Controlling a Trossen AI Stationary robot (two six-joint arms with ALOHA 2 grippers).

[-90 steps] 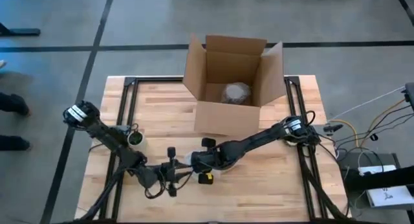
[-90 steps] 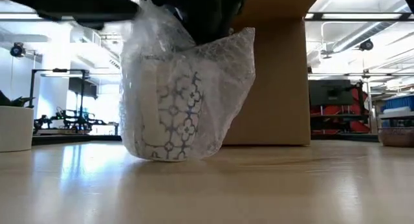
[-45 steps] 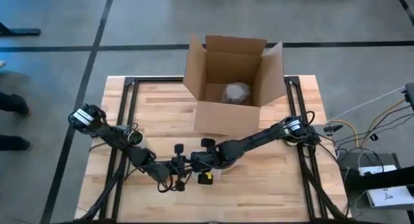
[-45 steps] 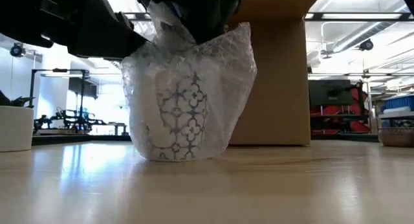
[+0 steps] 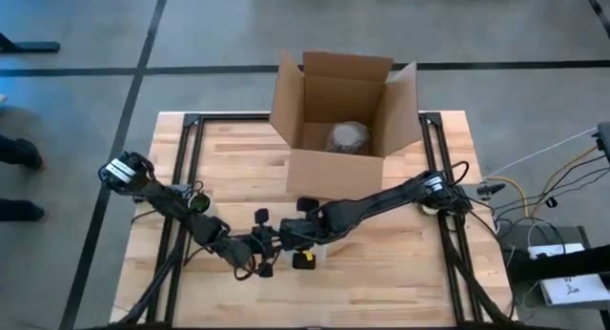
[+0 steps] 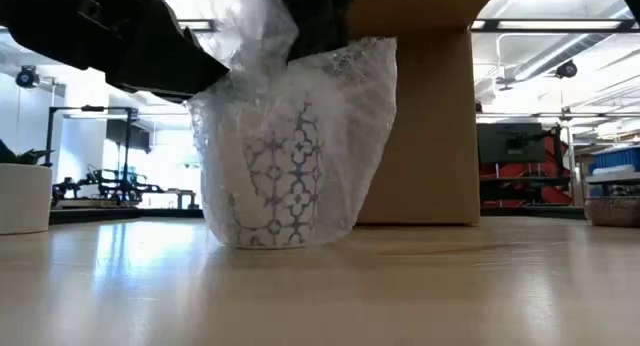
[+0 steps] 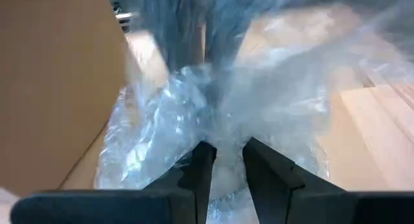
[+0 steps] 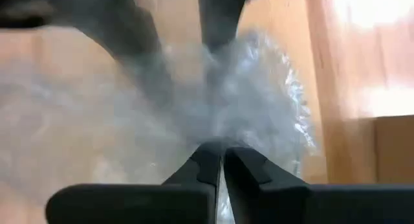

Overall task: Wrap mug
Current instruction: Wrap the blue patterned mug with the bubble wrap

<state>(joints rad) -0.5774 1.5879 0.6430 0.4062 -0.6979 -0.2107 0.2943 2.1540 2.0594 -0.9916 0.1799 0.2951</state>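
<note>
Mug stands upright on the table, in front of the box, loosely covered in bubble wrap. Left gripper pinches gathered wrap above the mug between narrowly parted fingers. Right gripper pinches the same bunch, fingers nearly together. Judged ceramic: rigid, fairly heavy, fragile. The wrap is soft, light and slippery; hold it at the gathered top, not the sides. The open box holds one wrapped bundle.
</note>
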